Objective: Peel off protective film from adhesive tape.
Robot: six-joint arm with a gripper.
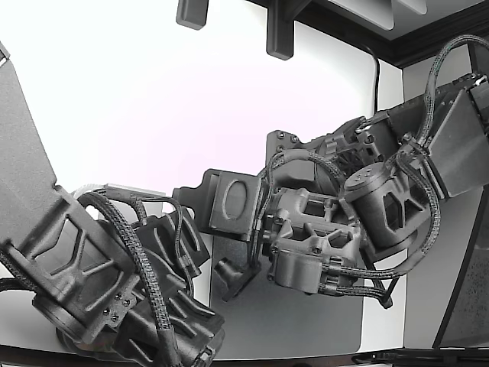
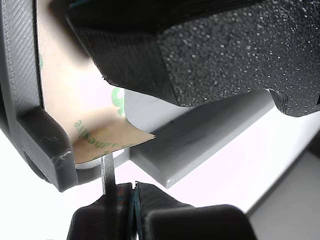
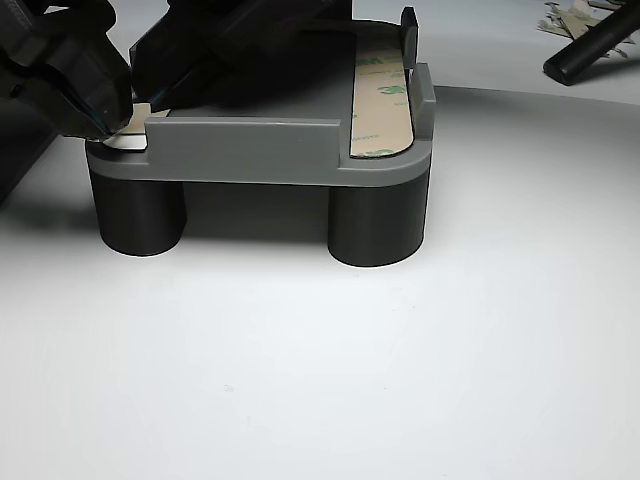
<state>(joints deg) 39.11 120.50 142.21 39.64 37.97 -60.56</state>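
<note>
the film corner has curled up off the tape on the grey fixture, at ten o'clock in the other view. your fingers look pressed together beneath it, gripping nothing i can confirm. next: pinch that flap, then pull away.

Tan film with green lettering, grey fixture, black hand.
</note>
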